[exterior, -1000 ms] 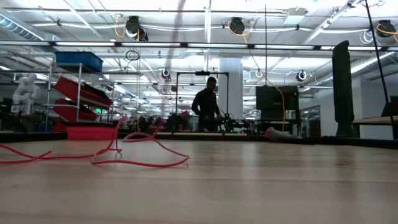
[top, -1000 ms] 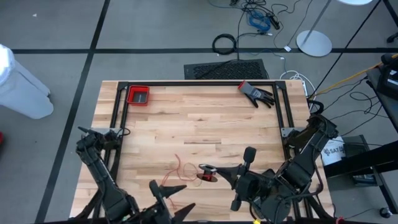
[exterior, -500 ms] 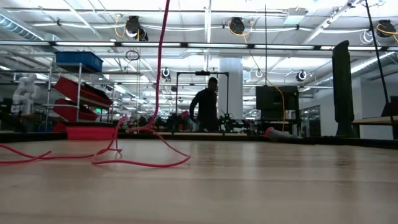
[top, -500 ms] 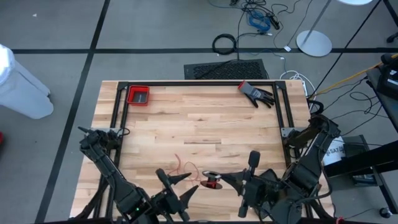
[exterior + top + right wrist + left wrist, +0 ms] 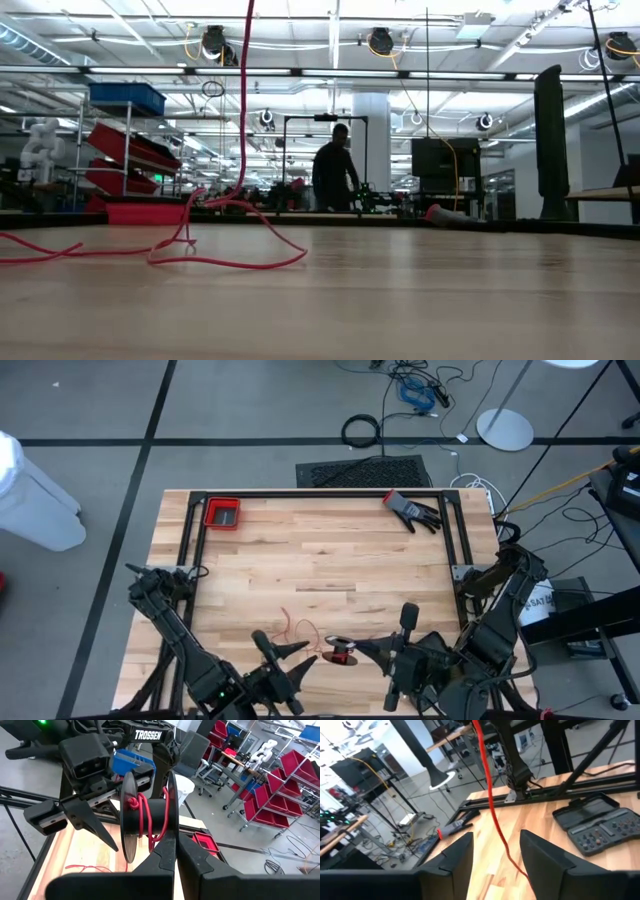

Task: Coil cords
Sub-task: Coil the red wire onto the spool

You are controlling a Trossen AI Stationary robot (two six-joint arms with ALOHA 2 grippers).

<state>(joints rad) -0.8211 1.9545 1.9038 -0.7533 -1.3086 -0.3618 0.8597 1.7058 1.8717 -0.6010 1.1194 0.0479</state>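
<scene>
Your cord (image 5: 290,628) is thin red string, limp and nearly weightless. It has no stiffness of its own, so expect it to drape, kink and snag rather than hold any shape you give it. On the table (image 5: 330,550) its loose loops lie at about seven o'clock from the middle, near the front edge. The low view shows one strand (image 5: 243,100) rising straight up off the wood, taut, while the rest sprawls flat.

The spool (image 5: 147,817) it winds onto is a small black reel with a few red turns already on it. Your right claw (image 5: 172,840) is shut on the reel's flange, holding it well clear of the table at about six o'clock. That rim is hard and looks smooth, so the pinch could slip if the cord is tugged sideways.

Your left claw (image 5: 495,852) sits just beside the reel toward seven o'clock. Its fingers (image 5: 462,852) stand apart with the cord (image 5: 490,800) running between them, not pinched as far as the wrist view shows.

Take hold of the cord in the taut stretch between reel and table, close to the reel, where you can steer each turn. Grip lightly: I judge that a hard pull would drag the loose loops across the wood or yank the reel from the right claw, and a slack feed would let turns slide off the flange.
</scene>
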